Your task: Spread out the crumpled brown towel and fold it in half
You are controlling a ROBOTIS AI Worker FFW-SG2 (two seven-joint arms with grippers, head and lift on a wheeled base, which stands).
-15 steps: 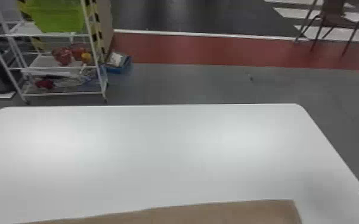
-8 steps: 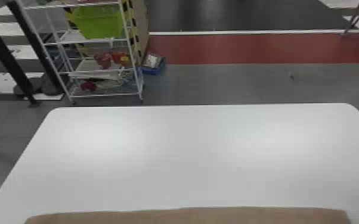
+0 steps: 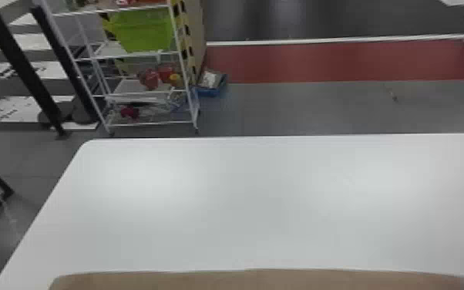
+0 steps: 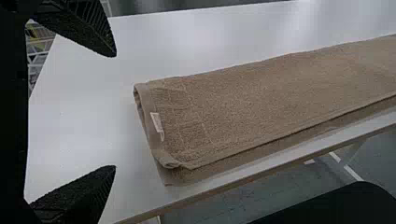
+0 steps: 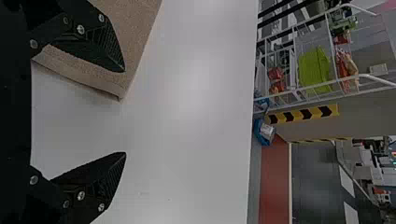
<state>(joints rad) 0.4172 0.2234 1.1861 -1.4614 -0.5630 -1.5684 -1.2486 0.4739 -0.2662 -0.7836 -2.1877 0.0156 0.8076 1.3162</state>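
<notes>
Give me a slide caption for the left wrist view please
The folded brown towel lies near the edge of the white table, beyond the left claw's open fingers.

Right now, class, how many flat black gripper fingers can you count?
4. Two belong to the left gripper, open near the folded brown cloth towel; two belong to the right gripper, open, one overlapping the towel in its wrist view.

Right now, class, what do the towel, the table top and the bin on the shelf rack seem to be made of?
Towel: probably cotton terry, matte; its surface is nubbly.
Table top: perhaps laminate, smooth satin white; it gives soft, blurred reflections.
Bin: likely plastic, evenly lime green with a moulded-looking rim.
</notes>
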